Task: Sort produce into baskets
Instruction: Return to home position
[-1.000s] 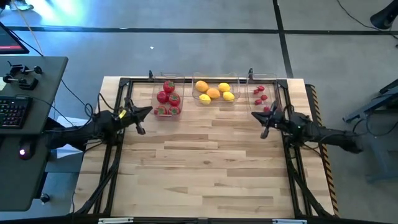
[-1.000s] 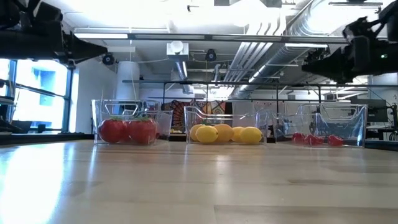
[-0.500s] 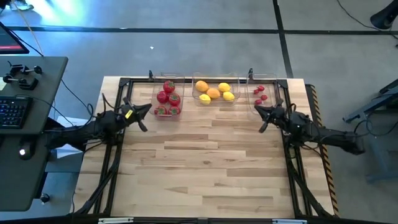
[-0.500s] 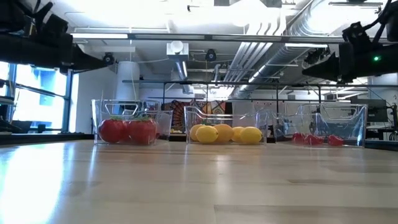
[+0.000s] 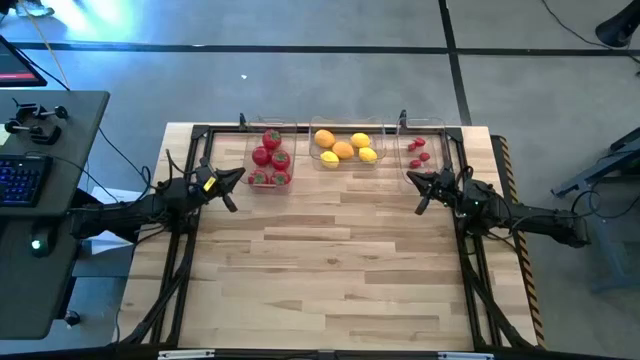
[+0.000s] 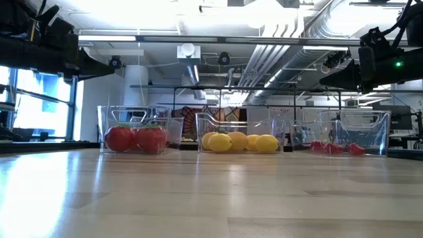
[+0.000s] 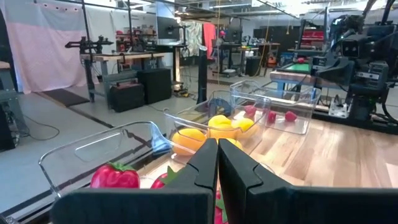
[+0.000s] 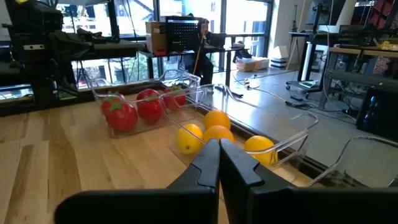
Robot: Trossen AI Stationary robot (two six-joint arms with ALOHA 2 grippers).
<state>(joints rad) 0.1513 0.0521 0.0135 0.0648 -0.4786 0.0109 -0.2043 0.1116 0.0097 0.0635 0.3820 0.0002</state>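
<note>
Three clear baskets stand in a row along the table's far edge. The left basket [image 5: 249, 162] holds red tomatoes [image 5: 271, 157], the middle basket [image 5: 312, 150] holds yellow and orange citrus [image 5: 345, 148], and the right basket [image 5: 403, 160] holds small red berries [image 5: 419, 152]. My left gripper [image 5: 237, 177] hovers level and shut just left of the tomato basket, holding nothing; its closed fingers [image 7: 217, 152] point over the tomatoes. My right gripper [image 5: 412, 180] hovers level and shut at the near side of the berry basket, holding nothing, its fingers [image 8: 219, 152] pointing toward the citrus.
The wooden tabletop [image 5: 330, 260] nearer than the baskets carries nothing. A black frame [image 5: 190, 135] runs around the table's edges. A desk with a keyboard [image 5: 20, 180] stands off the table's left side.
Both grippers have shifted a little and stayed shut. Each has rolled a little at the wrist and swung its tip slightly toward the far edge and the baskets. The produce and baskets have not moved.
</note>
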